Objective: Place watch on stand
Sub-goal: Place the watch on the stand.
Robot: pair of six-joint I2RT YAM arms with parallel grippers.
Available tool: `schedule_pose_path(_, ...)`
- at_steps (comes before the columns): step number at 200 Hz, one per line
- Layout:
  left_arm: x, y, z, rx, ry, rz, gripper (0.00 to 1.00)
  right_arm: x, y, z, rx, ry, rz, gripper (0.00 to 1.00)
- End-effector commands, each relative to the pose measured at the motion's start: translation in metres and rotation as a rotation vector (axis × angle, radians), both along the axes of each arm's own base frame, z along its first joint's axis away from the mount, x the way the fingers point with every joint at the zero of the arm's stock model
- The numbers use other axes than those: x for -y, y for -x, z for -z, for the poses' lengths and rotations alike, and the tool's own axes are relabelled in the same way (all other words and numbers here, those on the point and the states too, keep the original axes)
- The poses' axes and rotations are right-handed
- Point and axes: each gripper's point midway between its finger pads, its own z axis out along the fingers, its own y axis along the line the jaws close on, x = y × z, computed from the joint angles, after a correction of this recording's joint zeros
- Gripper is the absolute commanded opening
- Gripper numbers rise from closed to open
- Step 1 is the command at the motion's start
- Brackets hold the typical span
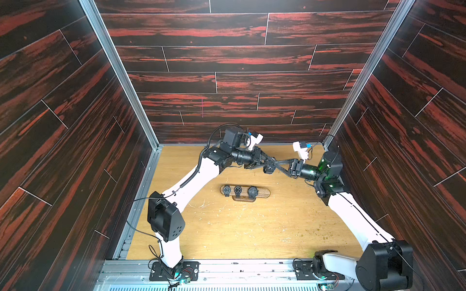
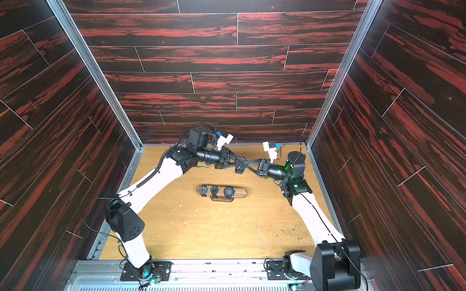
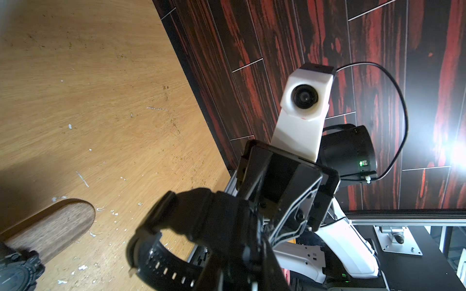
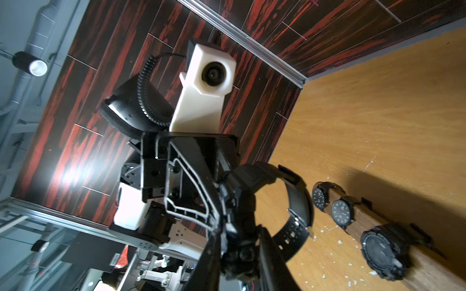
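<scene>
A black watch [image 1: 268, 168] [image 2: 239, 169] hangs in mid-air above the back of the table, between both grippers. My left gripper [image 1: 271, 161] [image 3: 249, 264] is shut on its case from the left. My right gripper [image 1: 275, 164] [image 4: 242, 257] meets it from the right, with the watch [image 4: 240, 248] pressed between its fingers. The buckled strap [image 3: 161, 264] loops free to the side. The stand [image 1: 262, 193] [image 2: 240, 193], a dark-brown wooden bar on a small base, lies on the table nearer the front than the grippers. Its right end [image 3: 55, 224] is bare.
Three black watches [image 1: 227, 189] [image 1: 237, 189] [image 1: 252, 191] sit on the stand's left and middle parts. Small white crumbs are scattered on the wooden table [image 1: 252, 226]. Dark red panelled walls close the left, back and right sides.
</scene>
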Motion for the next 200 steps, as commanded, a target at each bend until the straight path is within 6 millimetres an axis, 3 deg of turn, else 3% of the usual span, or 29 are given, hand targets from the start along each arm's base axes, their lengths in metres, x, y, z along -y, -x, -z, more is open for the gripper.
schedule_pose_path(1,0.002,0.002,-0.011,0.016,0.043,0.017,0.14,-0.002,0.002,-0.004,0.013,-0.030,-0.028,0.17)
schedule_pose_path(31,0.000,0.000,-0.012,0.020,0.044,0.005,0.38,-0.002,0.004,-0.002,0.001,-0.056,-0.038,0.00)
schedule_pose_path(55,0.000,0.001,-0.015,0.025,0.047,-0.005,0.61,-0.001,0.006,0.004,-0.013,-0.067,-0.038,0.00)
schedule_pose_path(67,-0.003,0.000,-0.016,0.029,0.044,-0.018,0.67,-0.001,0.006,0.007,-0.023,-0.073,-0.034,0.00)
schedule_pose_path(99,-0.014,-0.005,-0.017,0.034,0.030,-0.070,0.74,0.005,0.005,0.018,-0.045,-0.076,-0.014,0.00)
schedule_pose_path(124,-0.032,-0.023,0.009,-0.014,-0.031,-0.158,0.75,0.015,0.003,0.028,-0.071,-0.083,0.018,0.00)
schedule_pose_path(127,-0.038,-0.022,0.002,-0.003,-0.025,-0.174,0.75,0.016,0.003,0.030,-0.074,-0.083,0.020,0.00)
schedule_pose_path(140,-0.054,-0.031,0.010,-0.018,-0.046,-0.234,0.74,0.023,0.000,0.039,-0.091,-0.082,0.040,0.00)
schedule_pose_path(200,-0.128,-0.055,0.038,-0.064,-0.118,-0.449,0.74,0.045,0.000,0.112,-0.245,-0.006,0.121,0.00)
